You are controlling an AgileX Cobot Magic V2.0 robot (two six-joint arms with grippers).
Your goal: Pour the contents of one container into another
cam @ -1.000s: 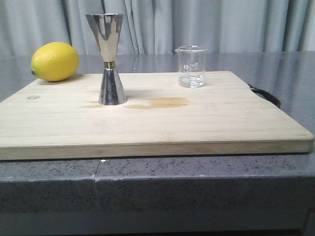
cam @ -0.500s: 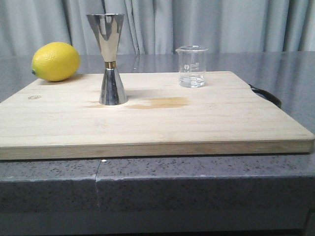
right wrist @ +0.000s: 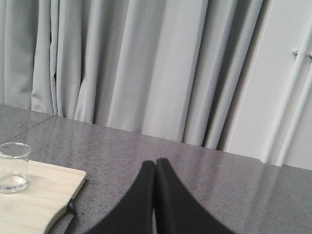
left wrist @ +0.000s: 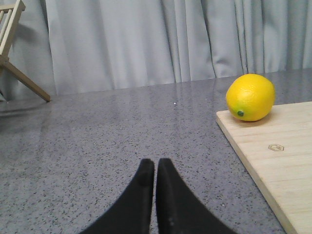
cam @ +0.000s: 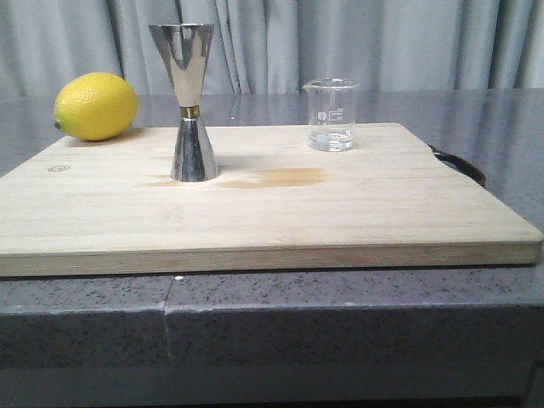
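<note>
- Front view: A tall shiny metal measuring cup shaped like an hourglass (cam: 189, 102) stands up straight on the pale wooden cutting board (cam: 255, 212). A small clear glass beaker (cam: 331, 115) stands well apart from it, near the far edge of the board. The beaker has a little clear water in the bottom. I cannot see inside the metal cup. A damp brown patch (cam: 276, 178) sits on the board beside the metal cup. This could be the time before the water goes across, or after some was poured; the two cups look the same either way. A round yellow lemon (cam: 95, 106) rests at the far left corner. The board lies on a speckled grey stone table (cam: 340, 306), with grey curtains (cam: 382, 42) behind.
- Left wrist view: The left gripper (left wrist: 155, 168) has its two black fingers pressed together, holding nothing, low over the grey table beside the board.
- Right wrist view: The right gripper (right wrist: 155, 168) is closed up too, holding nothing, off to the side of the board.
</note>
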